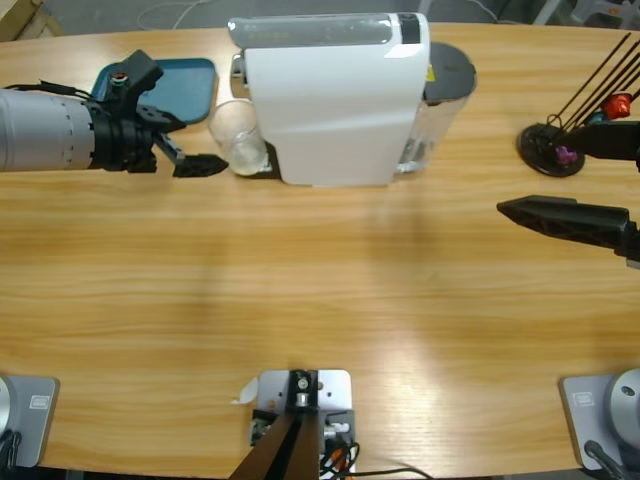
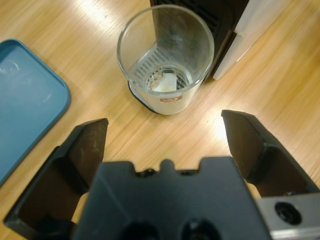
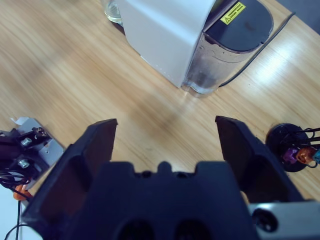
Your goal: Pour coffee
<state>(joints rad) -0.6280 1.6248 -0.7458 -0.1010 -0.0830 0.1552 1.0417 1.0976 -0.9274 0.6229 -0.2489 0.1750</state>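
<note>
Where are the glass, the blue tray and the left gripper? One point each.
glass (image 2: 165,95): left wrist view, on its clear front wall.
blue tray (image 2: 25,110): left wrist view, on its bare floor.
left gripper (image 2: 165,135): left wrist view, midway between its open jaw tips, short of the glass.

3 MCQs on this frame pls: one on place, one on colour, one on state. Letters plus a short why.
1. Where does the glass stand?
A. on the tray
B. at the front of the coffee machine
C. beside the capsule stand

2. What colour is the tray?
A. red
B. white
C. blue

3. How is the left gripper?
A. open, short of the glass
B. shut on the glass
C. shut on the tray

Key: 1 B, the glass sits on the black base at the machine's front. 2 C, the tray shows blue in the high and left wrist views. 3 A, the jaws stand wide apart with bare table between them and the glass.
</note>
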